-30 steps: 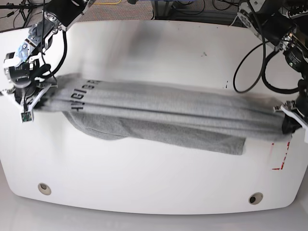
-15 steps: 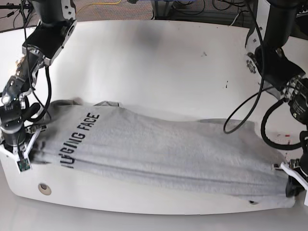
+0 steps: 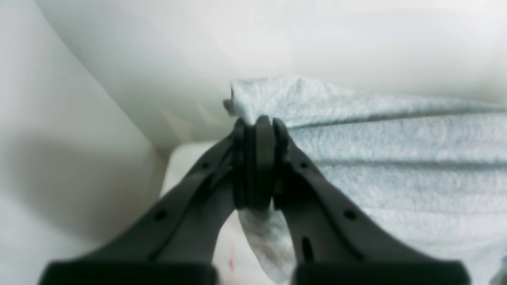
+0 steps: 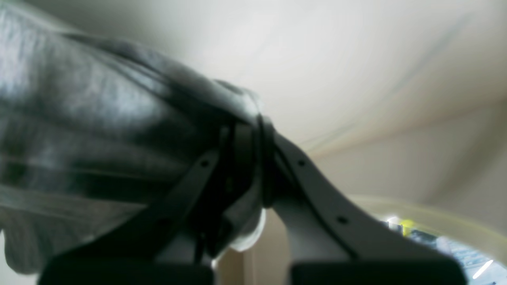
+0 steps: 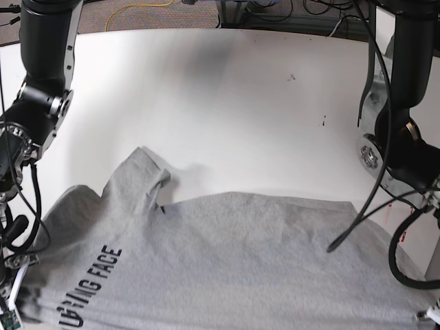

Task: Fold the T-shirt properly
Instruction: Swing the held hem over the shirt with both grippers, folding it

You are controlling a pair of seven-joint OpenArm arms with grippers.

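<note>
The heather-grey T-shirt (image 5: 261,254) lies spread over the near part of the white table (image 5: 240,103). Its black lettering (image 5: 93,285) is at the lower left, and one sleeve (image 5: 141,175) points toward the back. In the left wrist view my left gripper (image 3: 256,122) is shut on a bunched corner of the T-shirt (image 3: 376,138). In the right wrist view my right gripper (image 4: 246,130) is shut on a gathered edge of the T-shirt (image 4: 99,118), which looks dark and blurred there. In the base view both grippers sit at the bottom corners, mostly cut off.
The right arm (image 5: 41,82) stands tall at the base view's left and the left arm (image 5: 399,137) at its right, with black cables (image 5: 371,199) hanging near the cloth. Red marks (image 5: 402,230) lie on the table's right edge. Wires run behind the far edge.
Both grippers have dragged the T-shirt toward the near edge. It went from a narrow stretched band to a broad spread sheet, with the sleeve laid out behind and the lettering lower left.
</note>
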